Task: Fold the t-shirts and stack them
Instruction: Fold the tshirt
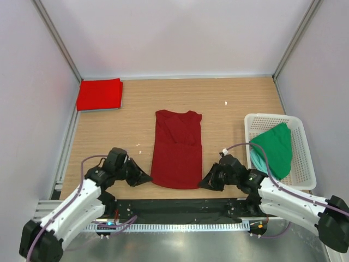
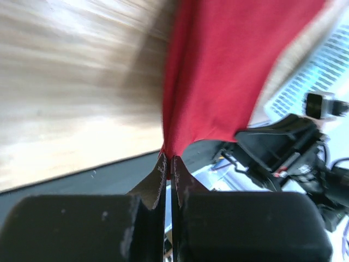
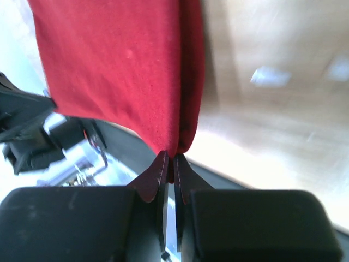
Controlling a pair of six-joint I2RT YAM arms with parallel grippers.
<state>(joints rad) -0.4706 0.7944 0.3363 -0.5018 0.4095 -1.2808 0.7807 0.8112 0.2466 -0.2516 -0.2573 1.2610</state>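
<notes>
Pinching near hem corners, left hand (image 1: 148,178) and right hand (image 1: 203,183) hold maroon shirt (image 1: 177,154).

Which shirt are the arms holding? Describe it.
Find the middle of the wooden table. There lies the dark maroon t-shirt, its near corners pinched by the left gripper and right gripper. It's darker than the folded bright red shirt far left.

Left claw (image 1: 147,178) and right claw (image 1: 203,184) clamped tight (arms angled inward).
</notes>
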